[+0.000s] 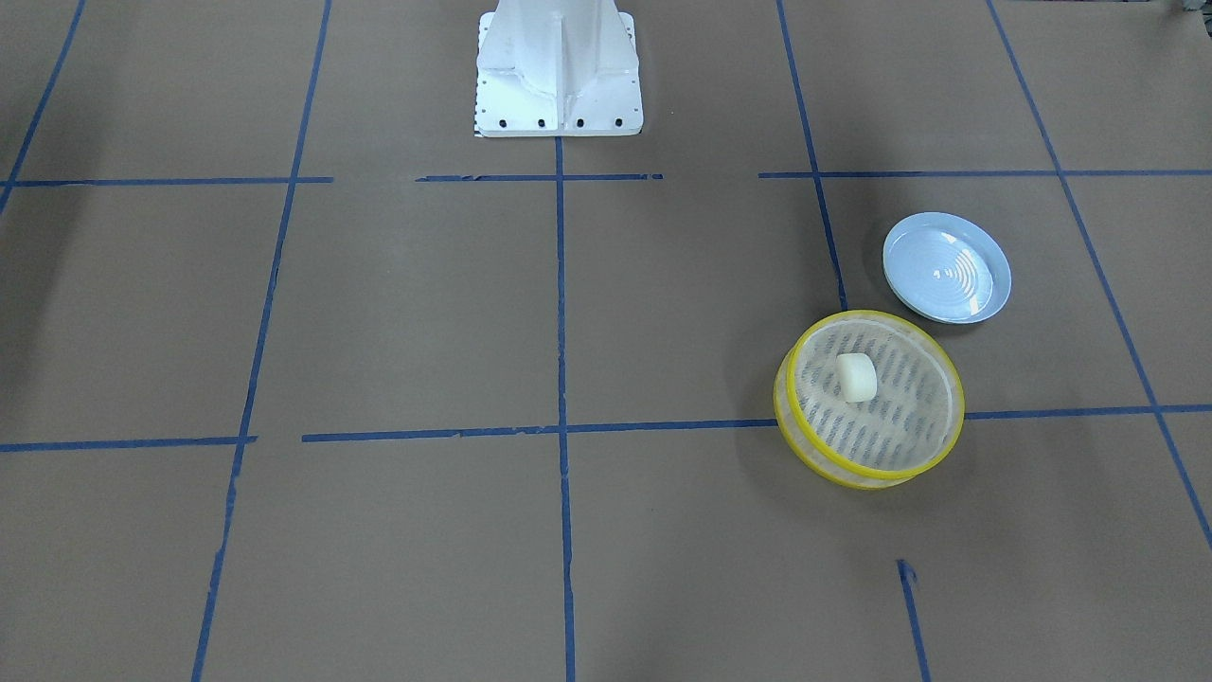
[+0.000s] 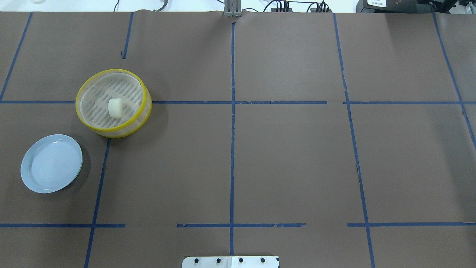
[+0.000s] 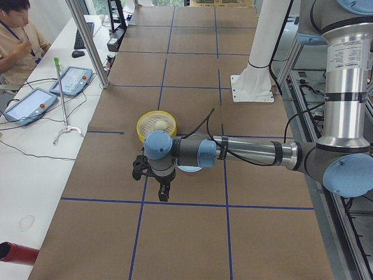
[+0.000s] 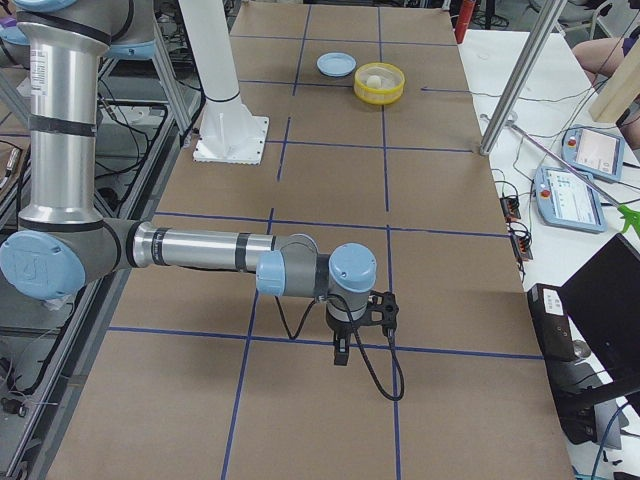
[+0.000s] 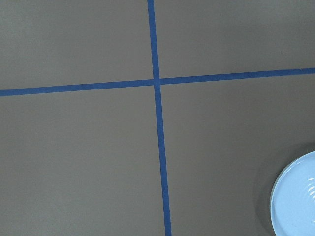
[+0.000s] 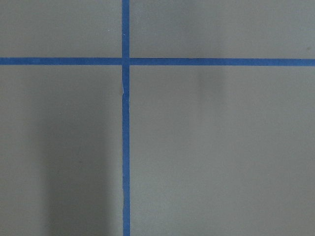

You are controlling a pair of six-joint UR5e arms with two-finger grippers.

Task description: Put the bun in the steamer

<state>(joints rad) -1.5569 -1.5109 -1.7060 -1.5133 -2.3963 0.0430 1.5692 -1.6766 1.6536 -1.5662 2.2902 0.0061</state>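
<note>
The bun (image 2: 115, 108) lies near the middle of the steamer (image 2: 128, 128) floor, on the far left of the table (image 2: 282, 156), with the blue plate (image 2: 52, 163) nearer and further left. So the task looks done. It seems light, soft and easily dented, so any hold should be a gentle pinch across its rounded sides. The left gripper (image 3: 162, 189) and right gripper (image 4: 342, 352) hang away from the steamer, seen only from the side views; their fingers are spread wide.
</note>
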